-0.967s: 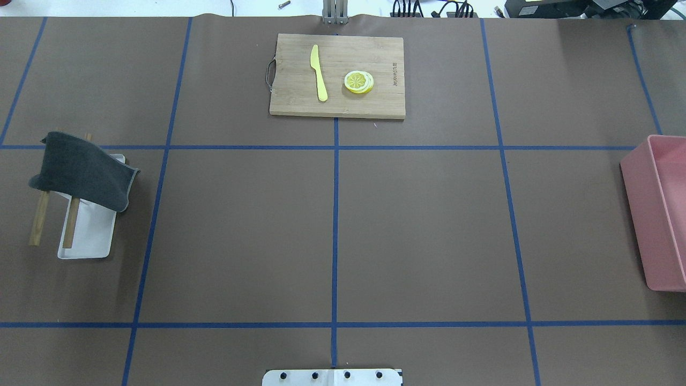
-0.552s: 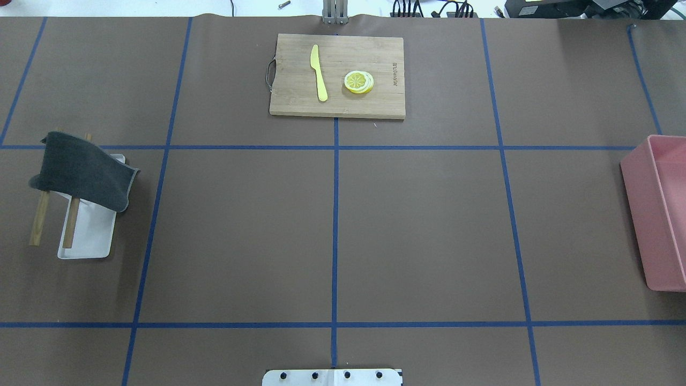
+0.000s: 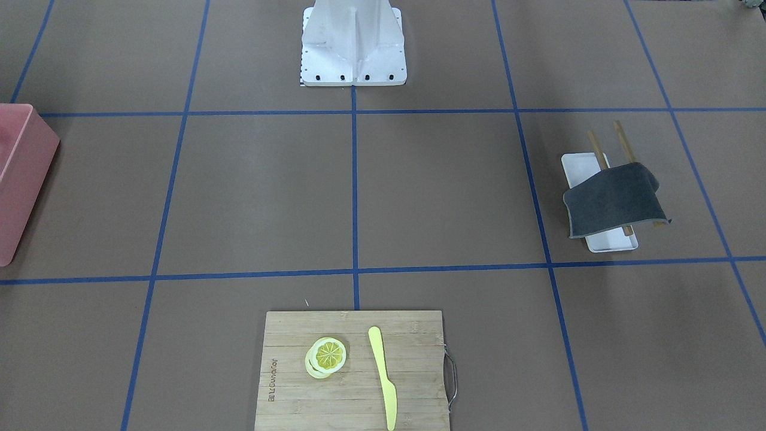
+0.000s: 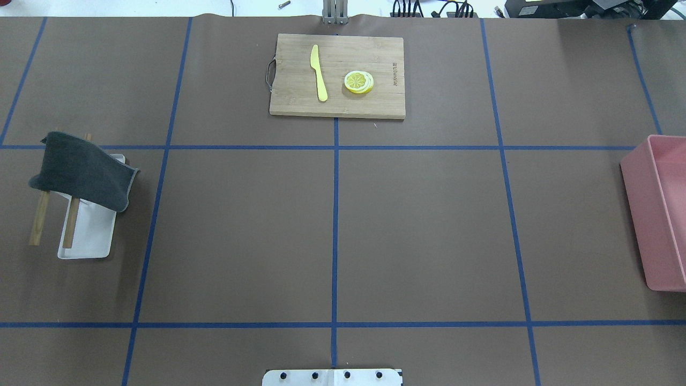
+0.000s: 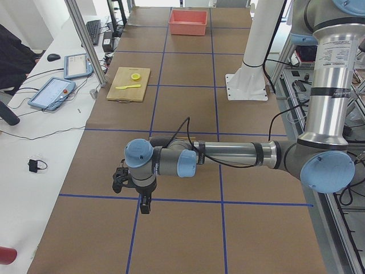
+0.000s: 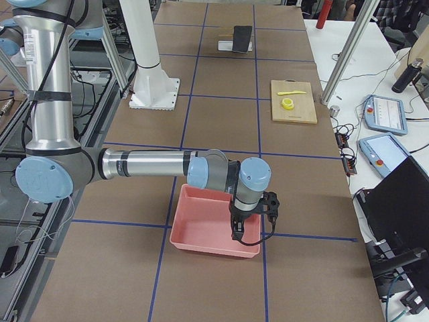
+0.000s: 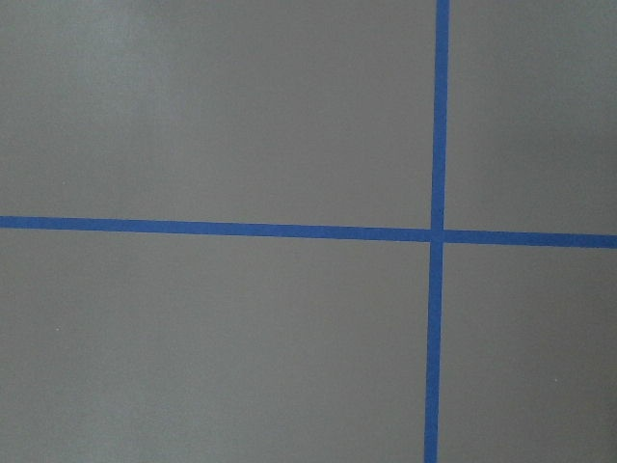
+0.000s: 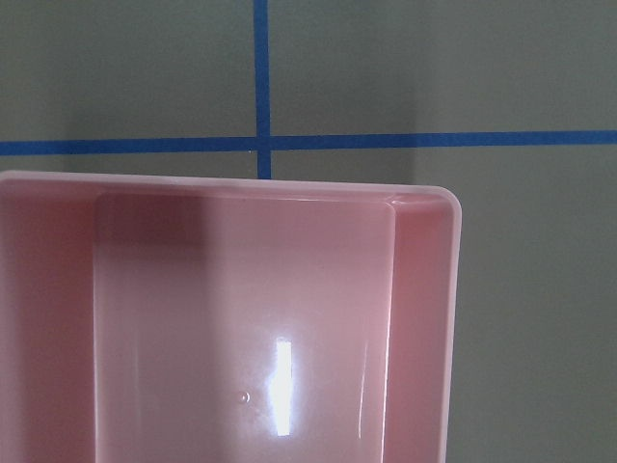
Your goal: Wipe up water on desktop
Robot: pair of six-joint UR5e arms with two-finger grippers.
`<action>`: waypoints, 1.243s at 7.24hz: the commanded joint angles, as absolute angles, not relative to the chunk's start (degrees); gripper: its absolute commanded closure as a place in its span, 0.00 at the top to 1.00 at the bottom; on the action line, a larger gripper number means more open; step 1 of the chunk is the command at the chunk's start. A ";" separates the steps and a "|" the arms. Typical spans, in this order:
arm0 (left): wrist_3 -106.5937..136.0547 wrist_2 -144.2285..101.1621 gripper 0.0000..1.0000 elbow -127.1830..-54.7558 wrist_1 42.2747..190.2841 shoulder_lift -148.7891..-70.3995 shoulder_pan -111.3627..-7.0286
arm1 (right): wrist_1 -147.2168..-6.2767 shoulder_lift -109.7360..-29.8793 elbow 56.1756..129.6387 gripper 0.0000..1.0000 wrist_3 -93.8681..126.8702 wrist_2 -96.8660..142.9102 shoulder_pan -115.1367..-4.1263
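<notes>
The desktop [image 4: 418,230] is a brown surface with a blue tape grid; I see no water on it. A dark grey cloth [image 4: 80,171] hangs over a wooden rack on a white tray [image 4: 88,236] at the left; in the front view the cloth [image 3: 613,200] is at the right. My left gripper [image 5: 145,205] shows only in the left side view, over a tape crossing beyond the tray; I cannot tell if it is open. My right gripper [image 6: 238,231] shows only in the right side view, above the pink bin [image 6: 214,225]; I cannot tell its state. Neither wrist view shows fingers.
A bamboo cutting board [image 4: 337,75] with a yellow knife [image 4: 319,72] and lemon slices [image 4: 358,82] lies at the far middle. The pink bin [image 4: 656,214] stands at the right edge. The robot base plate [image 4: 332,377] is at the near middle.
</notes>
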State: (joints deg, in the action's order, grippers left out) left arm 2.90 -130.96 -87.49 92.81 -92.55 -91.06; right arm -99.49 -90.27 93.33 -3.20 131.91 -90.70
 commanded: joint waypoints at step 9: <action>2.90 -130.96 0.98 -87.36 92.90 -92.55 -91.05 | -99.58 -90.70 95.36 1.00 -3.16 132.19 -90.70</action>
